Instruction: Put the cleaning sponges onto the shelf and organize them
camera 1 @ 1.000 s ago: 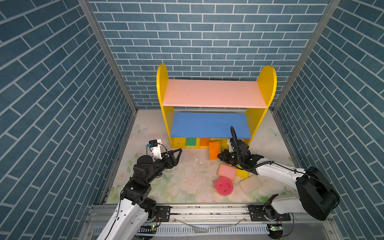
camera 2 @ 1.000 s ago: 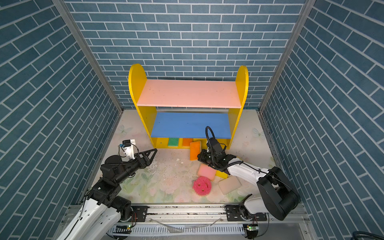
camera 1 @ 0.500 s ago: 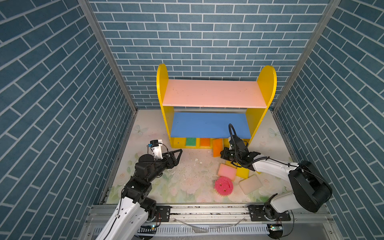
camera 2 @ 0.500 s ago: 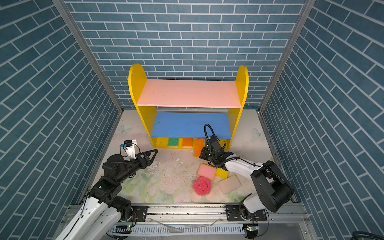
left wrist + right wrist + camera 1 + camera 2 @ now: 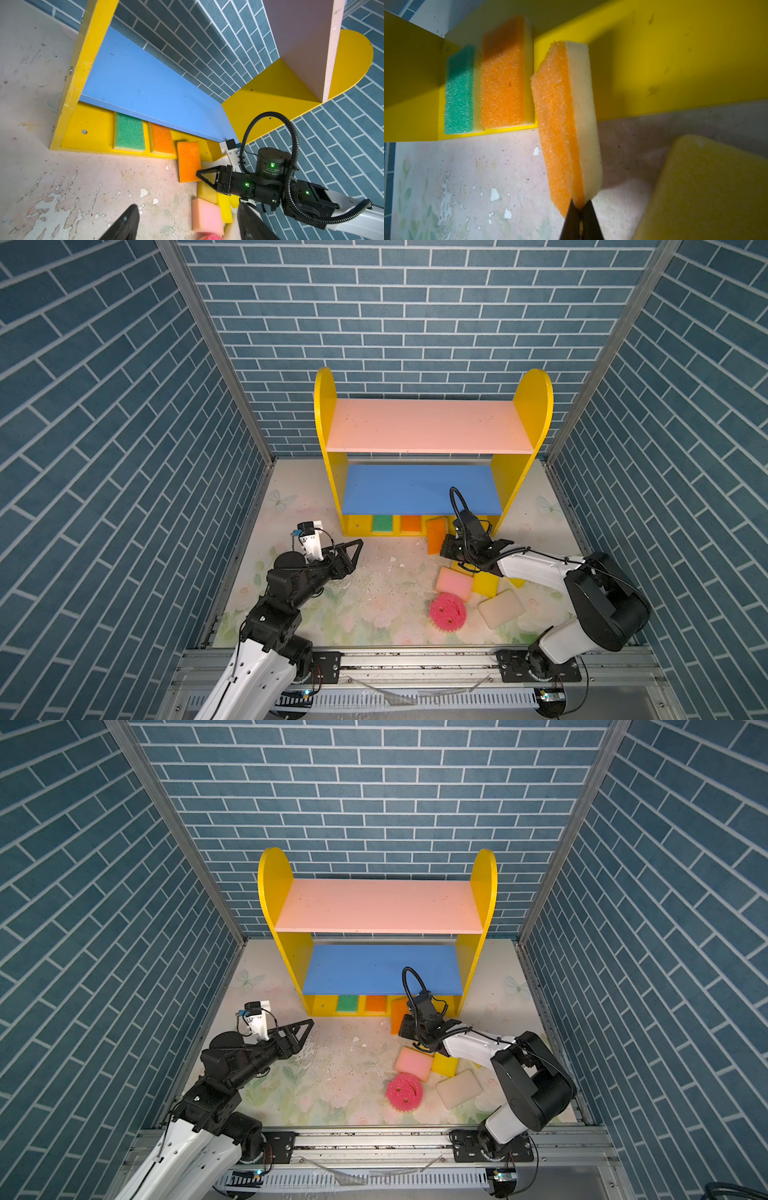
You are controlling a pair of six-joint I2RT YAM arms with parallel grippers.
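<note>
OK, my right gripper [image 5: 578,204] is pinched tight on the near end of the orange-topped sponge [image 5: 435,535], jaws almost together w/ the foam squashed btwn them. In both top views that sponge sits just right of centre, tilted on its long edge, far end poking over the front lip of the shelf [image 5: 428,427] base, under the blue board. Can't tell if it's resting on the base. Just to its left on the base lie a second orange sponge [image 5: 411,524] and a green sponge [image 5: 382,523], flat, side by side. My left gripper [image 5: 353,549] hangs wide open at centre-left, holding nothing, well apart from the shelf. Lower right on the mat: pink block [image 5: 454,581] touching yellow block [image 5: 485,584], cream block [image 5: 500,608] and round pink smiley sponge [image 5: 447,611] nearby.
</note>
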